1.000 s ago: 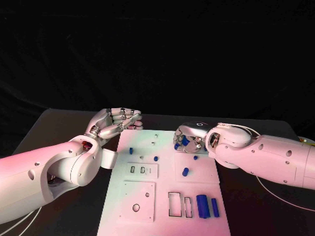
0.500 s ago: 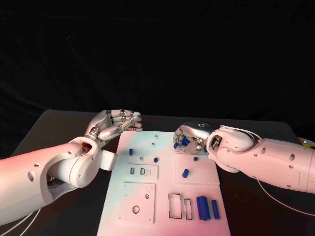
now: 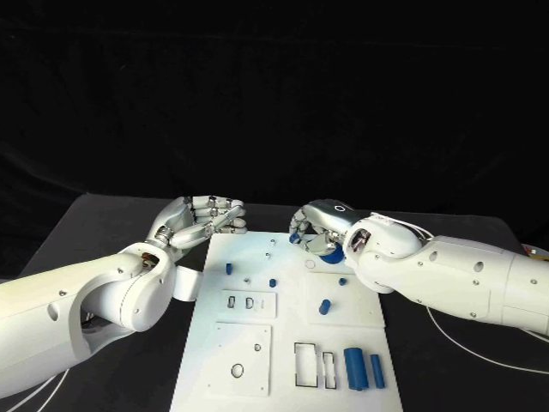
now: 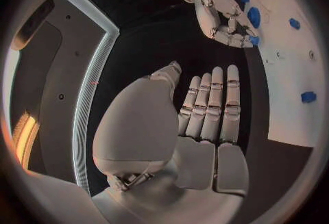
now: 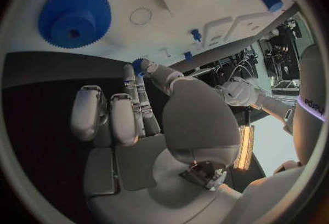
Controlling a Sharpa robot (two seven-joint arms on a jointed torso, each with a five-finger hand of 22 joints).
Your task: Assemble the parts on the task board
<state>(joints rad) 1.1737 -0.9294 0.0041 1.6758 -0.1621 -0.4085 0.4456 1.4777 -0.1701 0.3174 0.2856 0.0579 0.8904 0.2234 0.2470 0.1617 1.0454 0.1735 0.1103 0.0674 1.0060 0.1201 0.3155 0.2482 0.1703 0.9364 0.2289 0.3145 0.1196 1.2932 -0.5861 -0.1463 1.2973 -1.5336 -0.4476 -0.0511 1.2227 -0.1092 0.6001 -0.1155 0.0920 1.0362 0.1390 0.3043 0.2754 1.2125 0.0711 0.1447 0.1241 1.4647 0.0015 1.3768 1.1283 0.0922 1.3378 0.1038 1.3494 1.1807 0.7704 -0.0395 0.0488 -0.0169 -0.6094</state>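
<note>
While the left hand (image 3: 204, 216) stays curled on nothing beside the task board's (image 3: 256, 322) ten o'clock corner, the right hand (image 3: 324, 230) has lifted off the far end of the board and turned, baring a blue gear (image 3: 333, 254) seated there. In the right wrist view that gear (image 5: 74, 16) lies flat on the white plate, apart from the fingers (image 5: 134, 104), which are loosely bent and hold a small blue part at their tips. That part is still held; several blue pieces toward six o'clock remain loose.
</note>
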